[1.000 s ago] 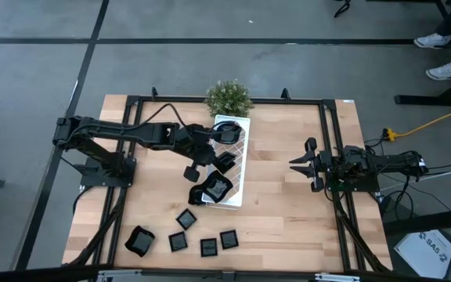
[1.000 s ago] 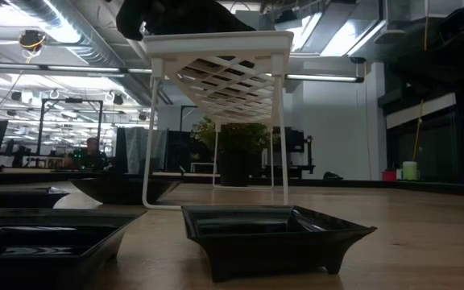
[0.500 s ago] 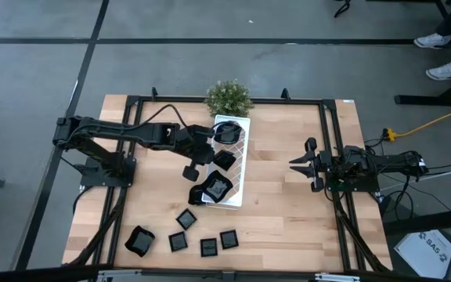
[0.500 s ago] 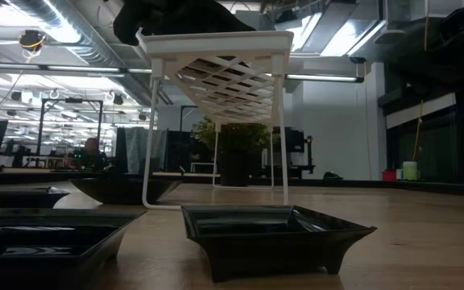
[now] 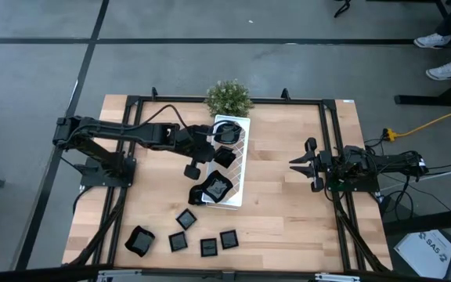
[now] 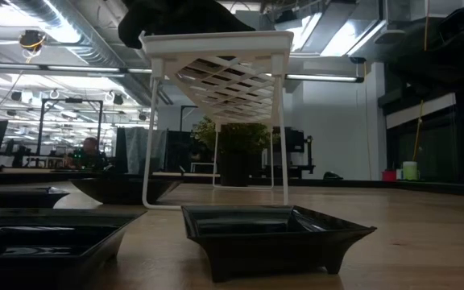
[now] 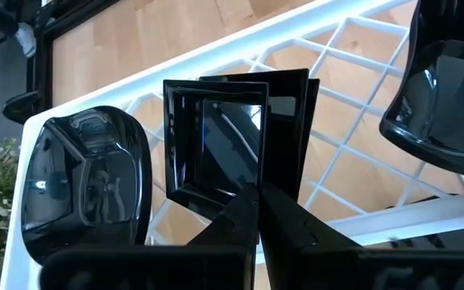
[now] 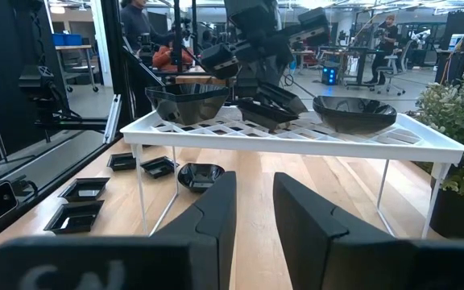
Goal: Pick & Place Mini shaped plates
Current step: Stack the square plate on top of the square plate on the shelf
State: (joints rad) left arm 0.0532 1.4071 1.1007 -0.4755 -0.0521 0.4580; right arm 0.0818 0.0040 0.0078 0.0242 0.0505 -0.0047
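The left gripper [image 7: 256, 201] hung over the white tray's [image 5: 241, 176] left edge, fingers pressed together against the rim of a square black plate [image 7: 216, 145] lying on the lattice. The right gripper [image 5: 300, 164] waited near the table's [image 5: 288, 211] right edge, fingers spread, empty. 5 more plates [image 5: 185, 219] sat near the front edge.

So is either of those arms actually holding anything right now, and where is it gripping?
The left gripper is shut on the near rim of a square black plate over the white tray. The right gripper holds nothing.
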